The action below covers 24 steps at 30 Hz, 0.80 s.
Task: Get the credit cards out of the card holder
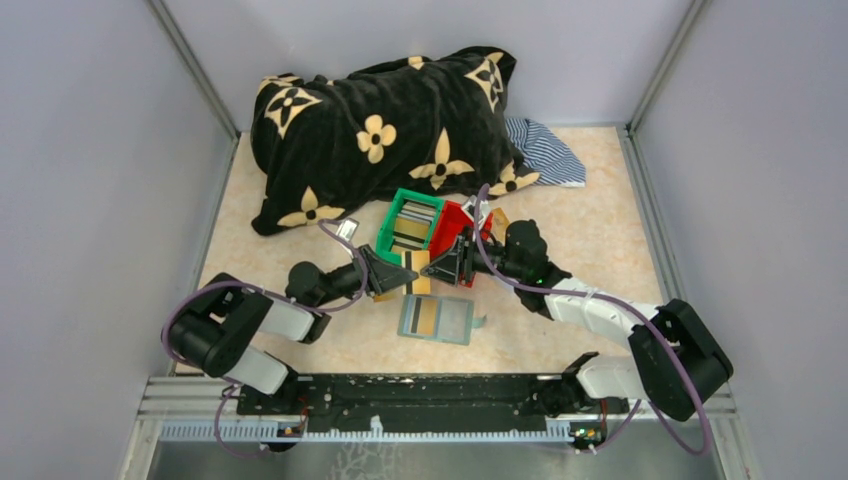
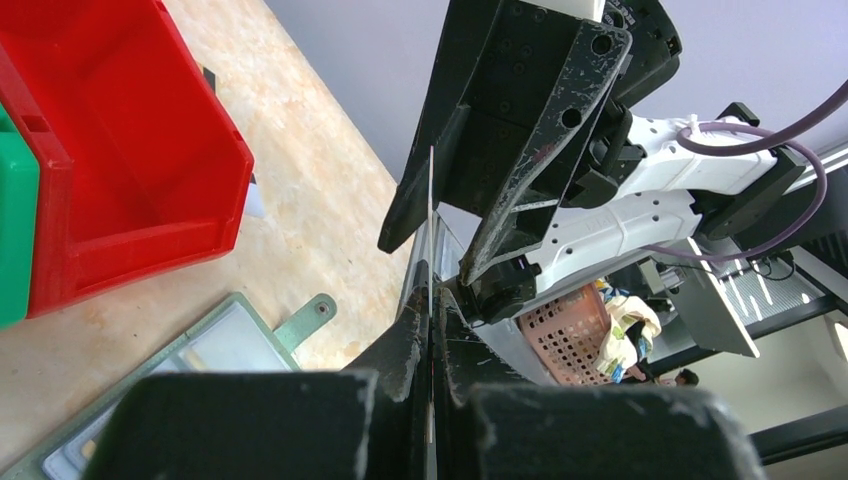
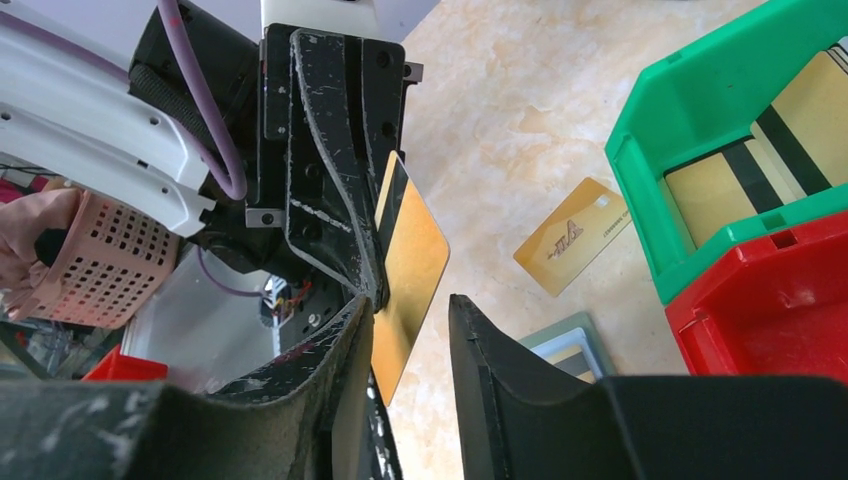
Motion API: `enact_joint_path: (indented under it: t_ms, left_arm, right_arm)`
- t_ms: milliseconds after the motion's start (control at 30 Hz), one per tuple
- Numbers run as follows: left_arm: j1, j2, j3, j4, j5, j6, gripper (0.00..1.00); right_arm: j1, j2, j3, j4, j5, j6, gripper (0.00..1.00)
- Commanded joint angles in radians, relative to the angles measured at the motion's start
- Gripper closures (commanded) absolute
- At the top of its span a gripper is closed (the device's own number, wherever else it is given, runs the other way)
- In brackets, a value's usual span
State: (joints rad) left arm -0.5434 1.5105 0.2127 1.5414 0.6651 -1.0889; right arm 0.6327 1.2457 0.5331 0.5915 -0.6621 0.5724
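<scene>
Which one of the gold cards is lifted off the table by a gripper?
The card pinched in the left gripper. The others are not held: a loose card lies on the table, more cards lie in the green bin.

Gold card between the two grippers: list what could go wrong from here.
1. The left gripper pinches the thin gold plastic card by one edge. The right gripper is not yet shut on it, so an early release would likely drop it.
2. The card sits tilted between the right jaws, so closing may twist it.
</scene>
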Motion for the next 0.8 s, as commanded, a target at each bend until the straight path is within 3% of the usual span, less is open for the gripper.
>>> enact_joint_path:
  t_ms: [0,200,433,467,667,700,767]
  left_arm:
    - [-0.004,0.008,0.024,0.247,0.011,-0.002,1.0]
    - [-0.004,0.007,0.033,0.247,0.011,0.001,1.0]
    - [-0.004,0.014,0.031,0.247,0.007,0.002,1.0]
    - [-0.004,0.014,0.03,0.248,0.004,0.001,0.99]
    - [0.008,-0.038,-0.066,0.245,-0.099,0.046,0.38]
    - [0.017,-0.051,-0.087,0.24,-0.11,0.049,0.3]
    - [0.038,-0.082,-0.124,0.208,-0.114,0.058,0.26]
  right_arm:
    - [0.011,-0.009,0.046,0.051,-0.029,-0.011,0.66]
    - [0.01,0.007,0.039,0.07,-0.041,-0.001,0.68]
    - [0.012,0.014,0.035,0.073,-0.043,0.002,1.0]
    - [0.011,0.013,0.035,0.07,-0.037,0.001,1.0]
    - [0.009,0.005,0.121,-0.145,0.032,-0.115,1.0]
    - [0.007,0.01,0.146,-0.209,0.045,-0.144,1.0]
    - [-0.011,0.027,0.19,-0.273,0.052,-0.18,1.0]
